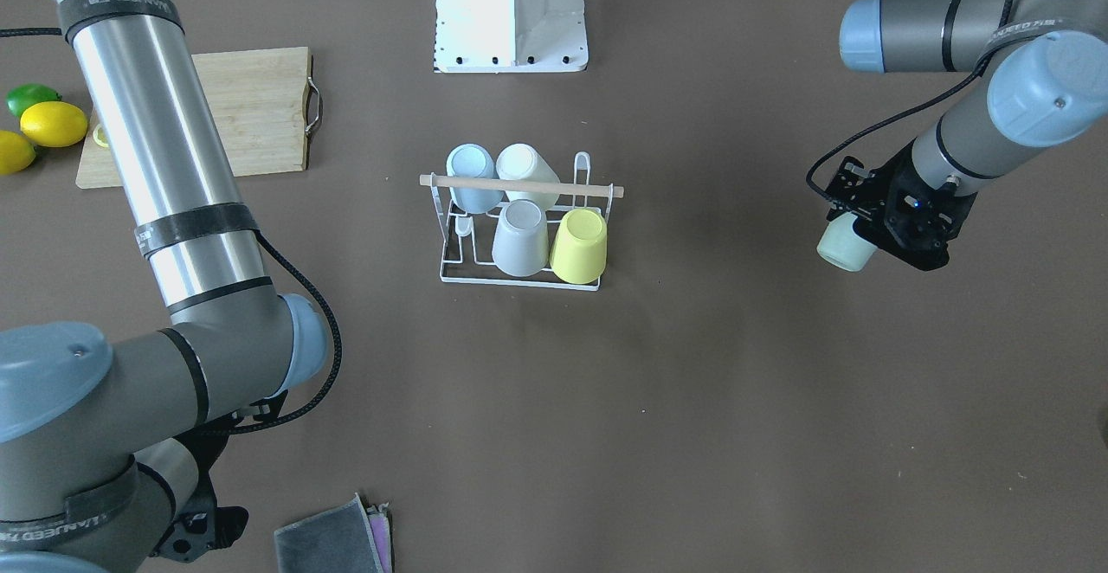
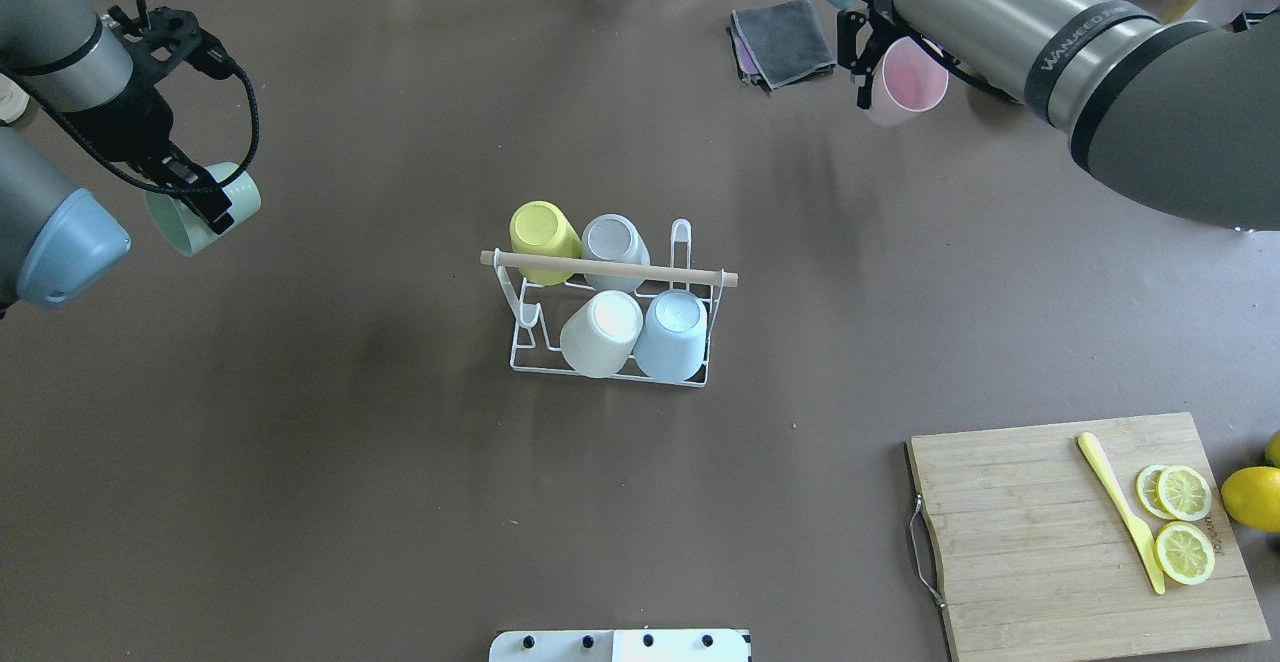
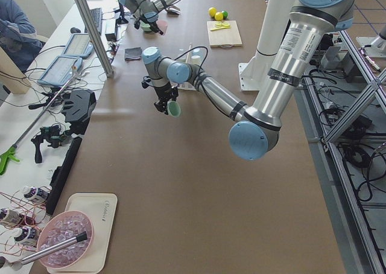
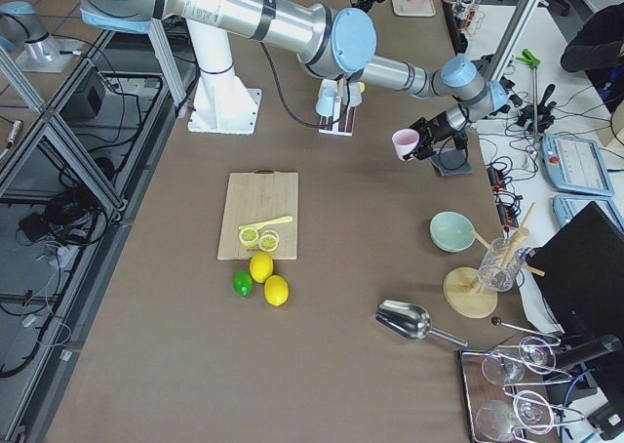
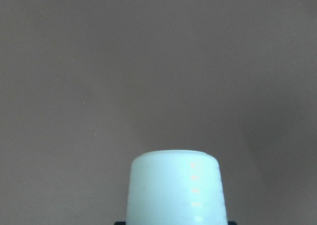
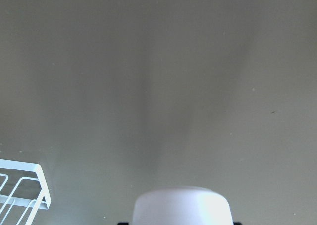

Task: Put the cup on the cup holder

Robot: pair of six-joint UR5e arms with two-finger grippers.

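Note:
The cup holder (image 2: pixel 610 268), a white wire rack with a wooden rod handle, stands mid-table and also shows in the front view (image 1: pixel 519 184). Several cups sit upside down on it: yellow (image 2: pixel 545 232), grey (image 2: pixel 613 240), white (image 2: pixel 602 332) and pale blue (image 2: pixel 673 334). My left gripper (image 2: pixel 205 204) is shut on a pale green cup (image 2: pixel 190 227), held above the table far left of the rack; the cup shows at the bottom of the left wrist view (image 5: pixel 173 188). My right gripper (image 2: pixel 868 77) is shut on a pink cup (image 2: pixel 912 84), held above the table beyond and right of the rack; the cup also shows in the right wrist view (image 6: pixel 183 205).
A wooden cutting board (image 2: pixel 1030 542) with a yellow knife (image 2: pixel 1120 507) and lemon slices (image 2: pixel 1183 522) lies at the near right, with whole lemons (image 2: pixel 1250 497) beside it. A folded grey cloth (image 2: pixel 785 37) lies at the far edge. The white robot base (image 1: pixel 511 10) stands in front of the rack.

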